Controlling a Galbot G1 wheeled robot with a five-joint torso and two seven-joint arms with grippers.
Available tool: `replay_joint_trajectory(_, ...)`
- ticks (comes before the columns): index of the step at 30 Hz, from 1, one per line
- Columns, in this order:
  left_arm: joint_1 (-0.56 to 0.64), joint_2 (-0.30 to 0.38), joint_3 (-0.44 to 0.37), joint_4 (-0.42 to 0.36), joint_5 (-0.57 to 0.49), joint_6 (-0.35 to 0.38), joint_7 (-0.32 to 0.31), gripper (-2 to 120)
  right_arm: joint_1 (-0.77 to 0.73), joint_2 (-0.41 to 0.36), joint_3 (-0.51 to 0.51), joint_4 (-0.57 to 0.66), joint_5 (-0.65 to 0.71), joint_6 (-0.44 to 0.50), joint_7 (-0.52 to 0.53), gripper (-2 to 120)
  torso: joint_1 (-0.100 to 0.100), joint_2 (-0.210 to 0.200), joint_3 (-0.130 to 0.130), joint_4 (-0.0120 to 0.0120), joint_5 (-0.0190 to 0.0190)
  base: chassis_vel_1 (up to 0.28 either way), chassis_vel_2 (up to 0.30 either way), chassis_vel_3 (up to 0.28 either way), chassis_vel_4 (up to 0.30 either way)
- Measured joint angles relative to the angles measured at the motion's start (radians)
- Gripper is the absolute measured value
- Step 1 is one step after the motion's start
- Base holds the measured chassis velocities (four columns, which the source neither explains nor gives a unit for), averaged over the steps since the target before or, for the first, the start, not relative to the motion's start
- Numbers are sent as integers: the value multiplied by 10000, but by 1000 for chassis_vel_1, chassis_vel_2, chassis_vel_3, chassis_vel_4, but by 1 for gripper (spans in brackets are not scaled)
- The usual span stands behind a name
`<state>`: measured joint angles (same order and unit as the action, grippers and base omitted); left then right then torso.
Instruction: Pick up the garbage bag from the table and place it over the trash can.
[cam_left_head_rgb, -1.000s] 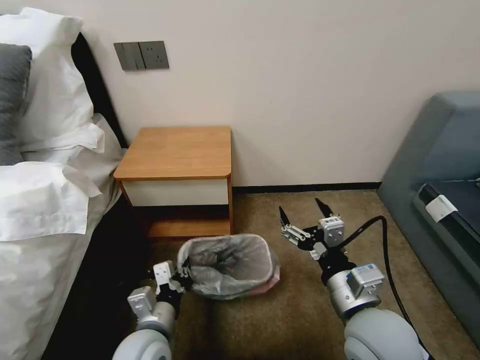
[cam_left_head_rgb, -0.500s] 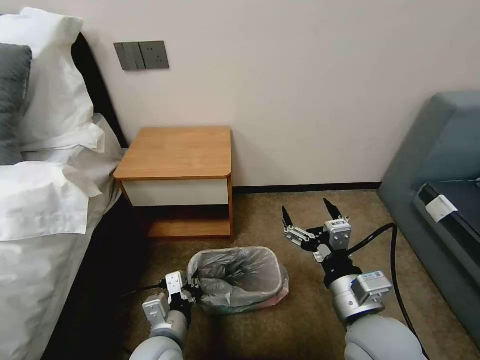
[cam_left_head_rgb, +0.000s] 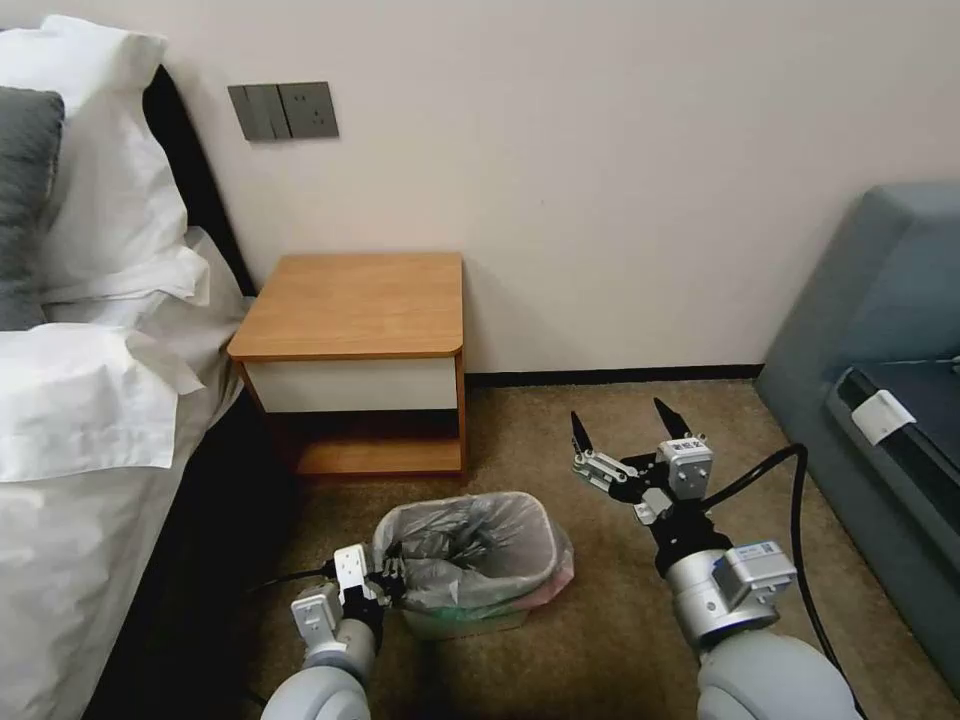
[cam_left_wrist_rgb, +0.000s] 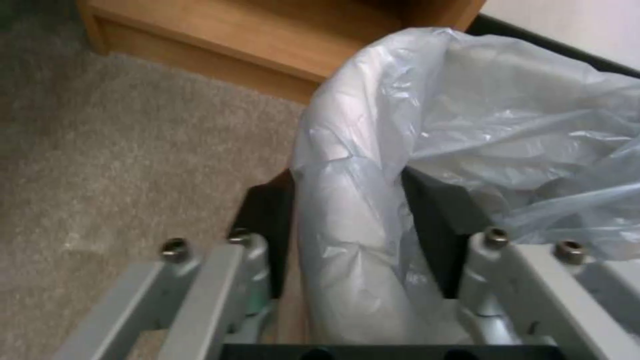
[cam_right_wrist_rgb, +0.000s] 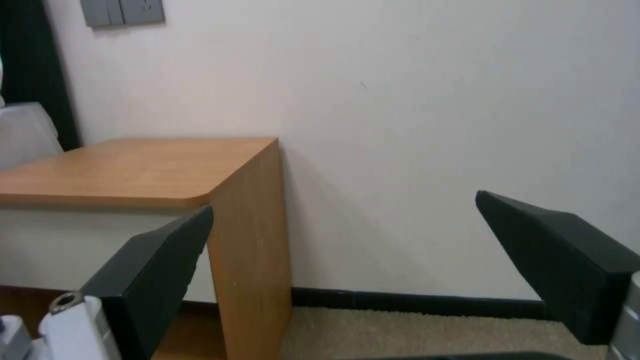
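Now the garbage bag (cam_left_head_rgb: 470, 545) lines the trash can (cam_left_head_rgb: 465, 620), on carpet in front of the nightstand (cam_left_head_rgb: 355, 305). Left hand (cam_left_head_rgb: 385, 580) is opening around the bag's rim at the can's left side; right hand (cam_left_head_rgb: 630, 435), wide open w/ nothing in it, hangs to the can's right.

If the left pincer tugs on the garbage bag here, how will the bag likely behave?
Probably floppy: the garbage bag is thin crinkled film, bunched between the left pincer fingers over the rim. It looks very light, so a pull would likely stretch or drag it off the trash can rather than resist. The small bin may also slide or tip.
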<state>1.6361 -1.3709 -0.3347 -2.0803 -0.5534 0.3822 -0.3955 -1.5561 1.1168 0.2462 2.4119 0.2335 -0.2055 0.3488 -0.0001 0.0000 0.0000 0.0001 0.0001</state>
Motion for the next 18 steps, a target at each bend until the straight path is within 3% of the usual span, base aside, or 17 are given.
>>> replay_joint_trajectory(14,1,-64,-151,-79,895,-378,502,96,-178,151,-180,236,129,-62,105,100,1,0,1,-1,-2,0,0,0,0)
replay_joint_trajectory(18,112,-83,-205,-350,959,-380,586,99,-185,135,-185,279,123,-65,105,100,1,0,1,-1,-1,0,0,0,0)
